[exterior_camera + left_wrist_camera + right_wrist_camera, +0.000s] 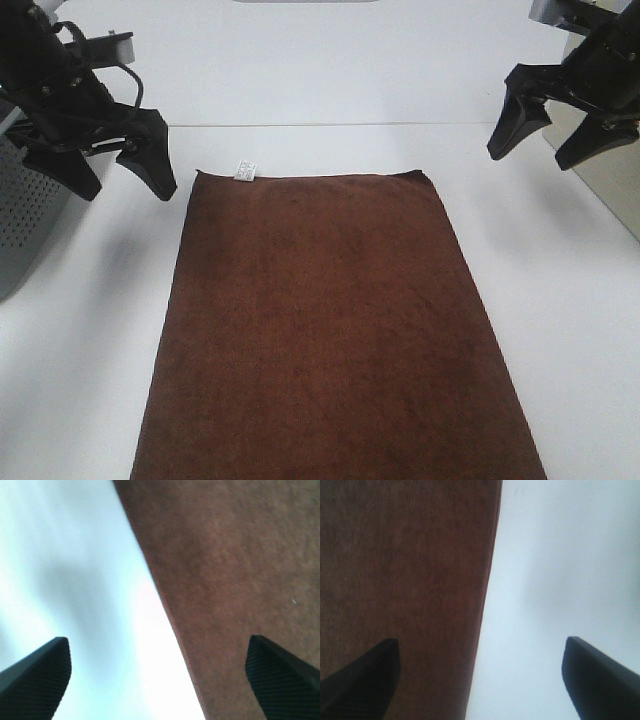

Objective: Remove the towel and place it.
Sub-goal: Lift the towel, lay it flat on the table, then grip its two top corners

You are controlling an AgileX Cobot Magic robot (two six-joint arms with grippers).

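Towel (335, 330): dark brown, spread flat on white table (575, 330); near edge cut off by frame.
Tag (245, 171): small, white, at towel's far-left corner.
L claw (125, 188): released, jaws wide, nothing btwn them; raised just off towel's far-left corner. Wrist view shows towel's left edge running btwn the fingers.
R claw (531, 157): released, jaws wide, empty; raised off towel's far-right corner. Wrist view shows towel's right edge btwn the fingers.
Basket (25, 215): grey, perforated, at far left beside L claw, apart from towel.
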